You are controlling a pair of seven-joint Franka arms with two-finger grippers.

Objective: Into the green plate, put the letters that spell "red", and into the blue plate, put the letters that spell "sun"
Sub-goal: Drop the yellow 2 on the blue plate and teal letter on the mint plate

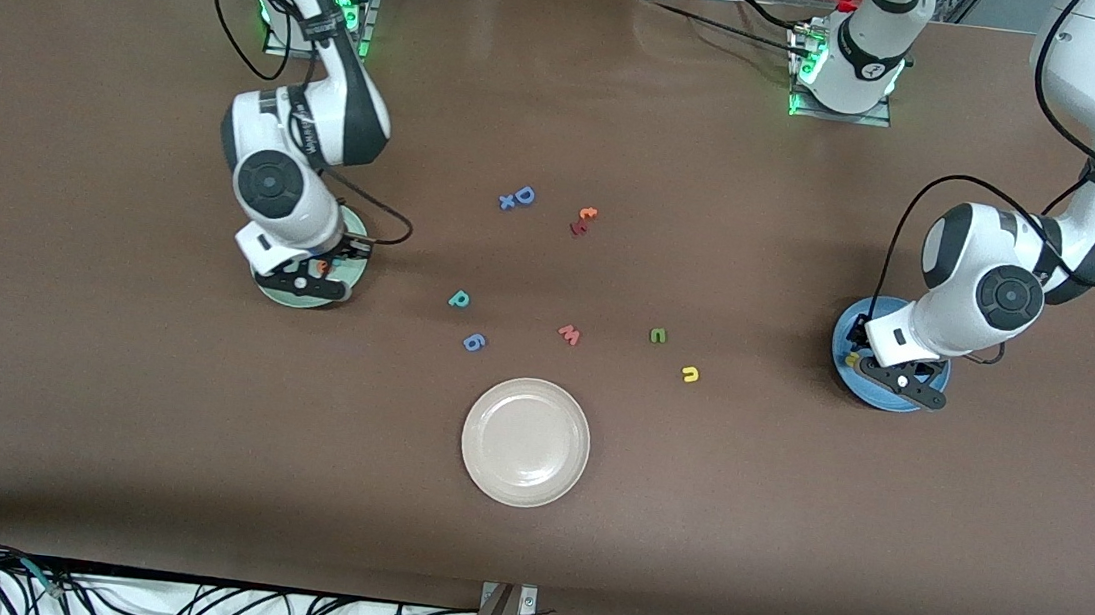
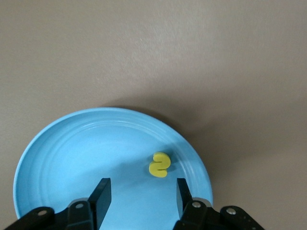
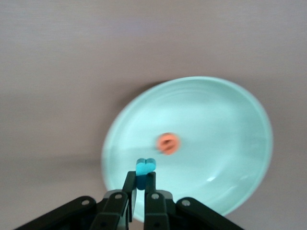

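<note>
Cream plate (image 1: 526, 441): lower centre of the frame, nearest the camera, bare; not part of my job.
Loose letters: yellow u (image 1: 690, 373) and green n (image 1: 657, 335) right of centre; teal d (image 1: 459, 298) left of centre, with the blue g (image 1: 474, 343) just below it; pink w (image 1: 569, 334) between; blue D (image 1: 522, 196) and a small red-orange cluster (image 1: 583, 220) higher up.
My left claw (image 2: 139, 195): over the blue plate (image 1: 854, 379) at the right edge, fingers spread and holding nothing; the yellow s (image 2: 159, 164) lies in the plate just ahead of them.
My right claw (image 3: 141, 186): over the green plate (image 3: 230, 134) at centre left, fingers pressed on the teal r (image 3: 144, 167); the orange e (image 3: 168, 143) already lies in the plate.
Step in hand: s looks delivered; r is poised for release.
Next move: I judge the right should let the r go, then fetch the d; the left should lift and go for the u or n.
Hard to make out: both plates are largely covered by my wrists from the front; the right wrist view is smeared; the red-orange cluster is too small to read.
</note>
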